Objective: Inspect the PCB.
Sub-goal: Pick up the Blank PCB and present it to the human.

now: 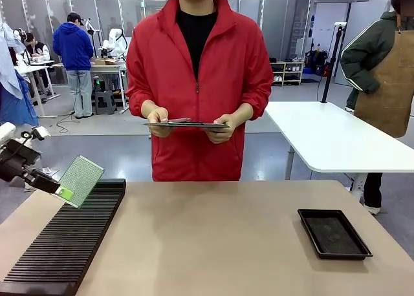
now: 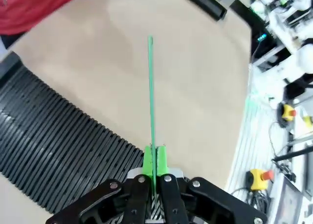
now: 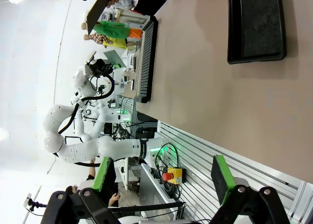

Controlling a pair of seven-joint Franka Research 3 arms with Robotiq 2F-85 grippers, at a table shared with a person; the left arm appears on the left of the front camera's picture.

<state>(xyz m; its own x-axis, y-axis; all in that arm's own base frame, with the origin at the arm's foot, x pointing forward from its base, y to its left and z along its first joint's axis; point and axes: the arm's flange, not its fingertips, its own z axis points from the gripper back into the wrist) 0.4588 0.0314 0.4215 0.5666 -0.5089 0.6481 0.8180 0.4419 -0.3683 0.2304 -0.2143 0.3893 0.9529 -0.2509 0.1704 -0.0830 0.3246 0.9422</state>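
My left gripper (image 1: pixel 65 192) is shut on the edge of the PCB (image 1: pixel 81 179), holding the pale-green dotted board tilted above the far end of the black slotted rack (image 1: pixel 71 238). In the left wrist view the PCB (image 2: pixel 150 97) shows edge-on as a thin green line running up from between the green pads (image 2: pixel 149 161). My right gripper (image 3: pixel 159 177) is open with nothing between its fingers, off the table's near edge. The person across the table holds a dark flat panel (image 1: pixel 186 124) level in both hands.
A shallow black tray (image 1: pixel 334 232) lies at the table's right; it also sits at the top of the right wrist view (image 3: pixel 256 26). A white table (image 1: pixel 336 137) stands behind on the right, with another person beside it.
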